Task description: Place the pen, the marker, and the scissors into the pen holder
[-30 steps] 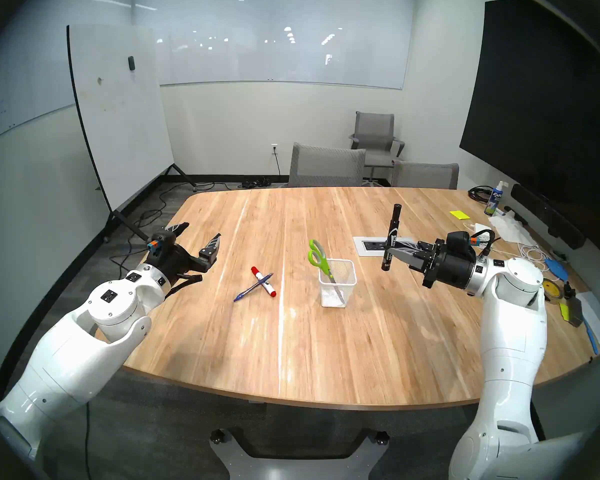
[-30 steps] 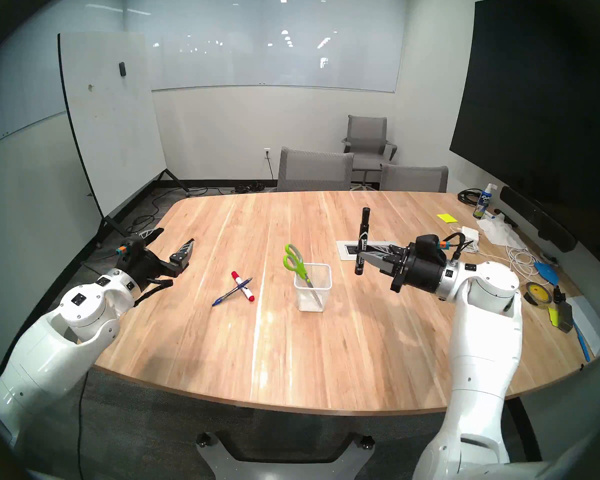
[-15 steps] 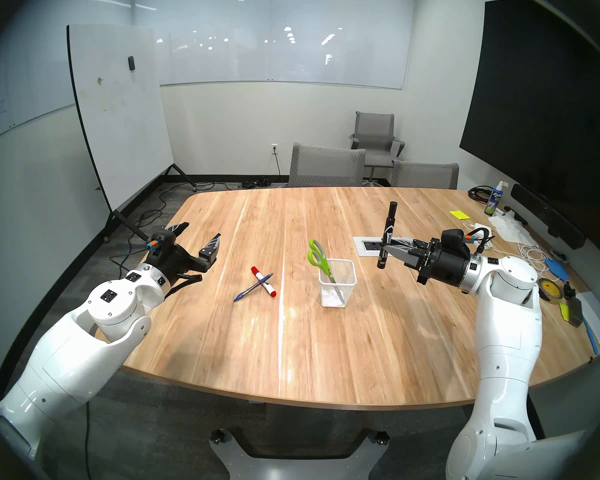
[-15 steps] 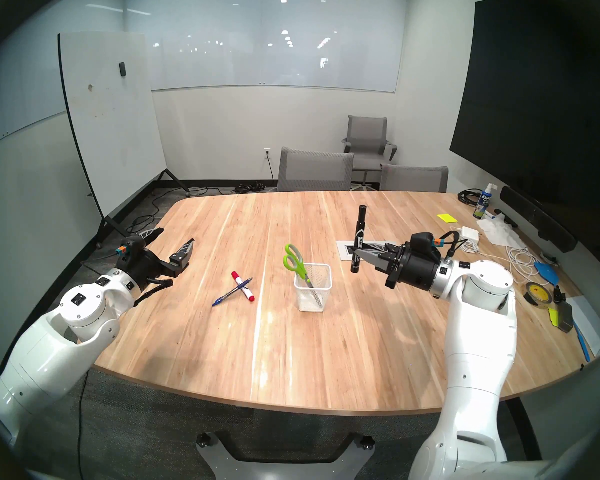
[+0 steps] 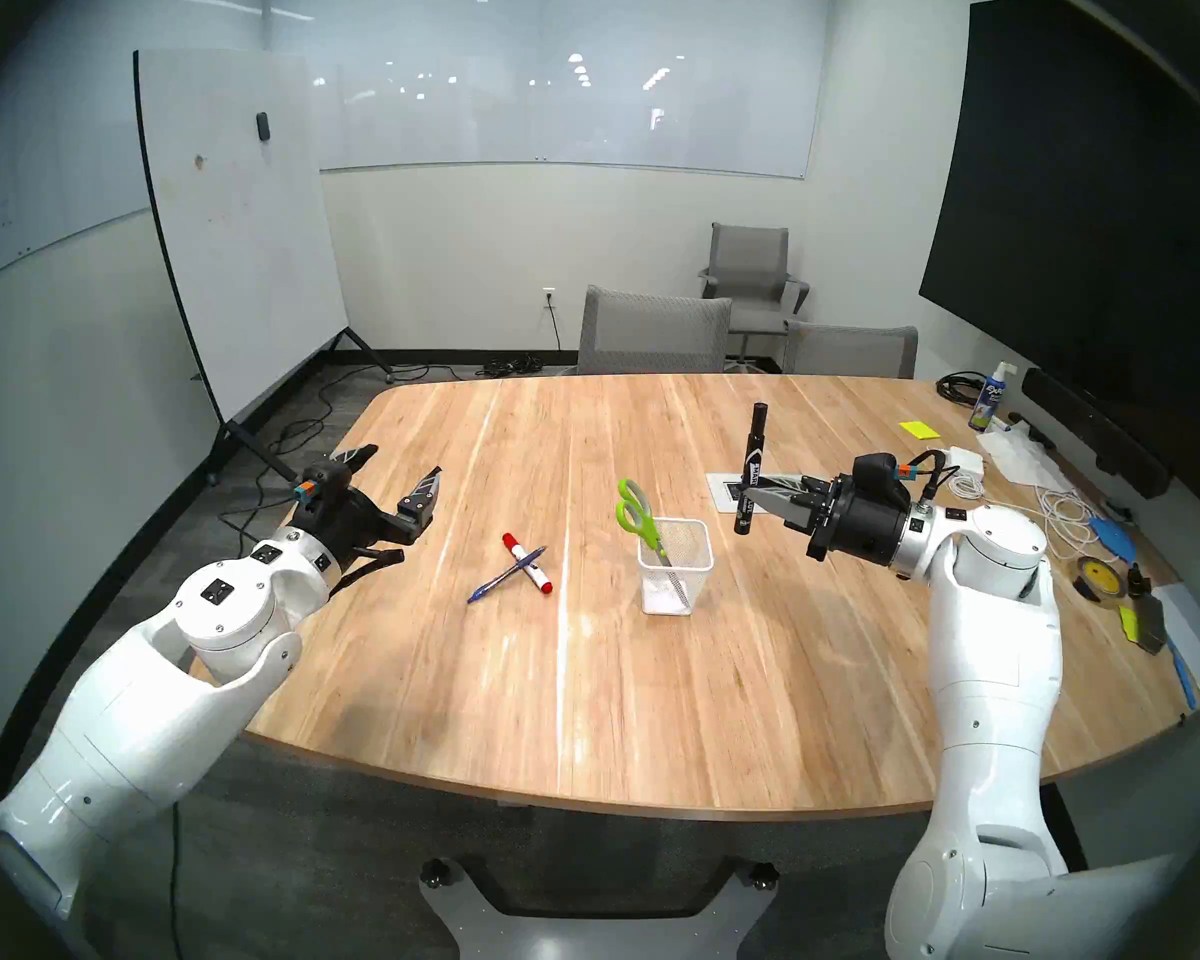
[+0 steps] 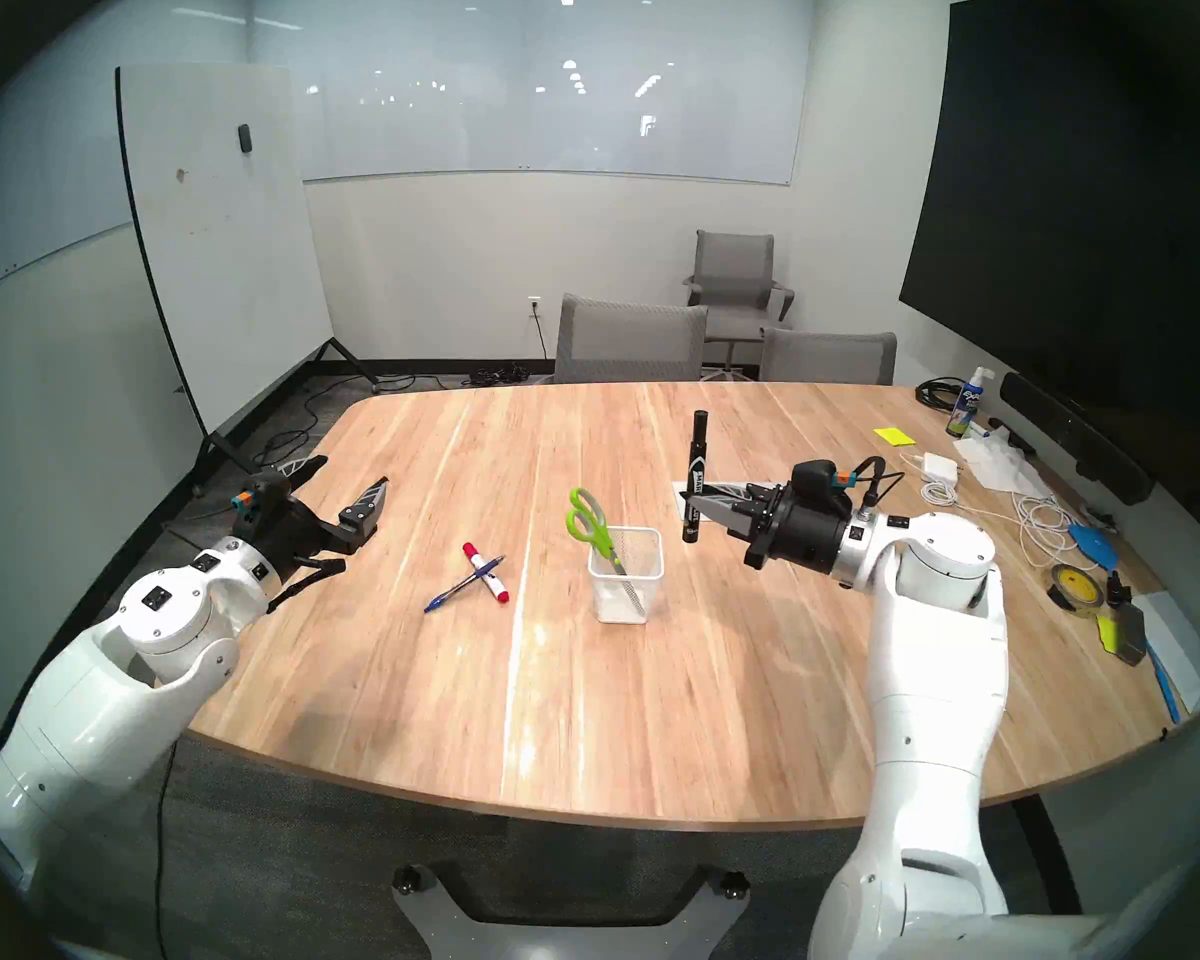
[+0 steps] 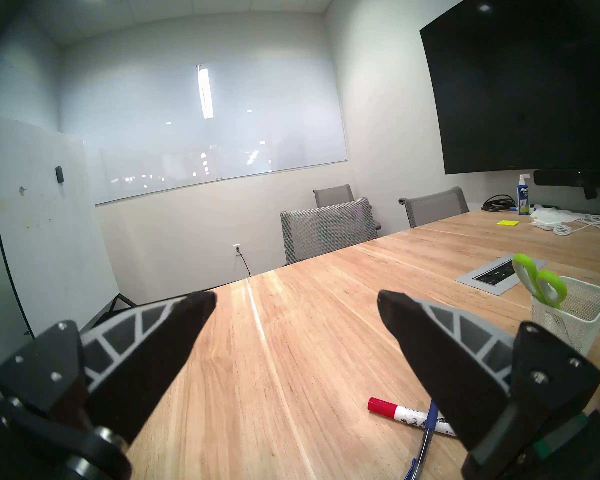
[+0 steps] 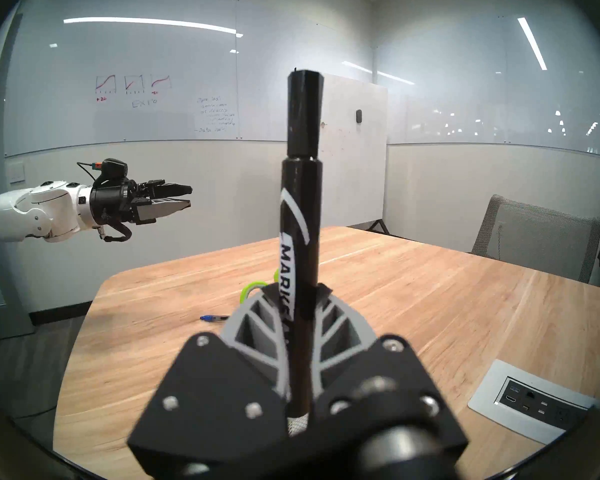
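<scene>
Black marker [image 5: 749,472] riding upright in the right gripper [image 5: 756,503], clamped at mid-barrel.

Pinching it vertical is keeping the lower end aimed down, probably for a drop into the holder [image 5: 676,568], which is standing on the table [image 5: 652,695] below and left of it. Scissors [image 5: 637,515] are sitting in the holder, handles up. Farther left, the pen [image 5: 507,574] is lying across a red-and-white marker [image 5: 526,562], and the left gripper [image 5: 396,472] is hovering wide and empty.

Head pair overlooks table [image 5: 583,661] from above; wrist views level, both showing scissors [image 7: 539,283].
</scene>
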Tool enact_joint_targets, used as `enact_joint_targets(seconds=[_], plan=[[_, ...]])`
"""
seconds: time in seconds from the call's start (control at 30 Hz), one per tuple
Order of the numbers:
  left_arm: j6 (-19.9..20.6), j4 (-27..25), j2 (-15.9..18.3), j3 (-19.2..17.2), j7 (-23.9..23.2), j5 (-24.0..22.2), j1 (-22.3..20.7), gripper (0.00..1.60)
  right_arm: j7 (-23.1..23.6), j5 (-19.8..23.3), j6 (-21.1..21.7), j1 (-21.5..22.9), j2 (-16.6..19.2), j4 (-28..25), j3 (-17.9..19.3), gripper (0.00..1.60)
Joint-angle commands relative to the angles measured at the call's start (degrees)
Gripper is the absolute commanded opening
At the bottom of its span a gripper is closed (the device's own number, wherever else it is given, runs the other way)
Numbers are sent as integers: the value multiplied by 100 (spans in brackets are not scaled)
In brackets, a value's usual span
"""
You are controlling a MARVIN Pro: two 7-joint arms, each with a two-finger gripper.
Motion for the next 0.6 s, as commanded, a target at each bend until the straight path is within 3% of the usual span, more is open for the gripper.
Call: enact_joint_targets(seconds=[0.0,0.57], plan=[[-56,-113,-1,-46,-1,1,-55,160,-89,-21,-13,239,-50,34,-94,0],[-60,-114,5,-42,3,-4,-56,160,-219,-71,185,73,-157,-100,-228,0]])
